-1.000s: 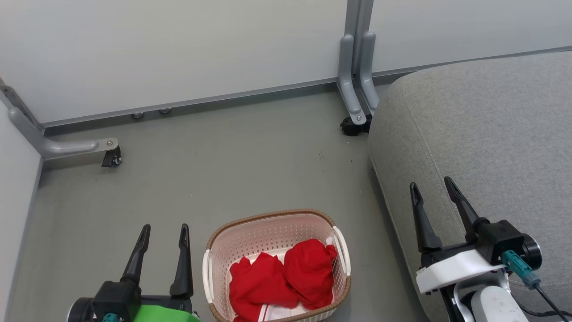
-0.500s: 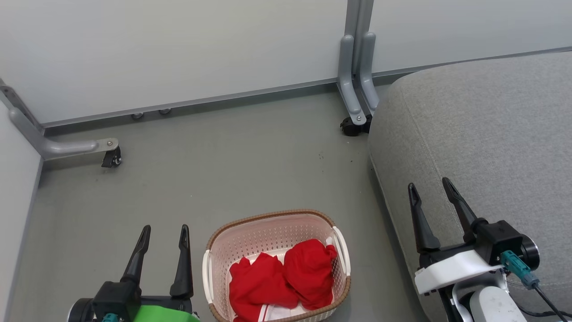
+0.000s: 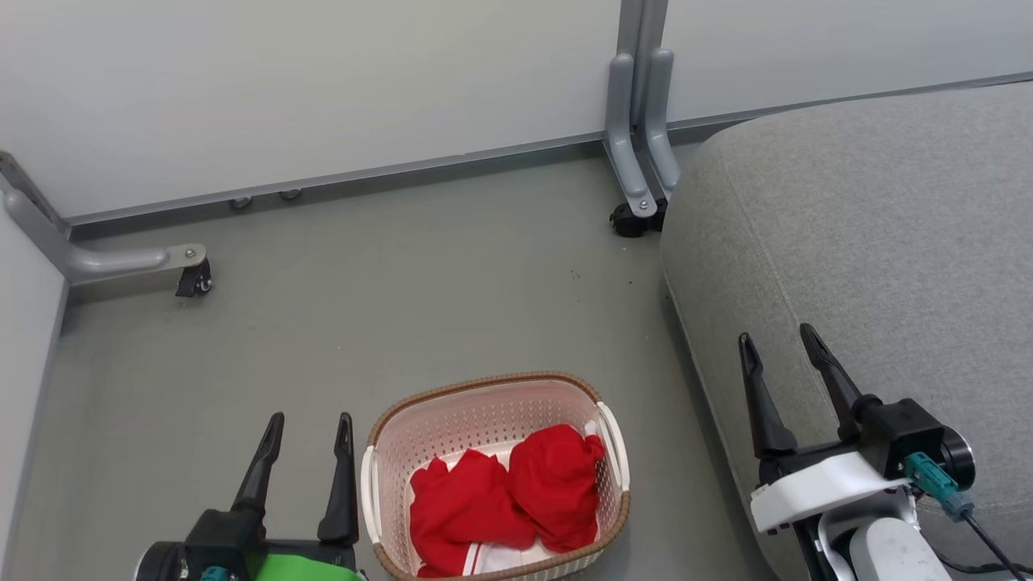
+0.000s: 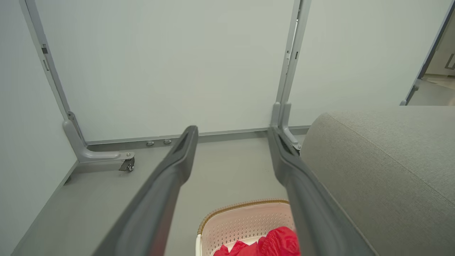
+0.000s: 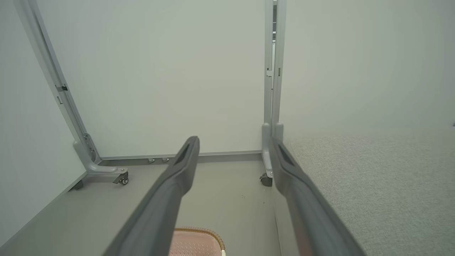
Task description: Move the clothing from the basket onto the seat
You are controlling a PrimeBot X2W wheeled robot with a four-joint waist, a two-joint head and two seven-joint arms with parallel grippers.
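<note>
Inside the cream perforated plastic basket (image 3: 484, 381) with the brown woven rim: two crumpled red fabric garments (image 3: 504, 500), side by side across it. Just left of the basket, fingers spread and empty, the left gripper (image 3: 311, 420) — nearer, so likely the one to reach. Well right of the basket, over the edge of the grey upholstered seat (image 3: 871, 226), the right gripper (image 3: 775, 335), also spread, empty.

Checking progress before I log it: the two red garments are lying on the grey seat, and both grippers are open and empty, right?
No. The head view shows the two red garments in the basket, not on the grey seat. The left gripper and right gripper are open and empty, as you said.
</note>
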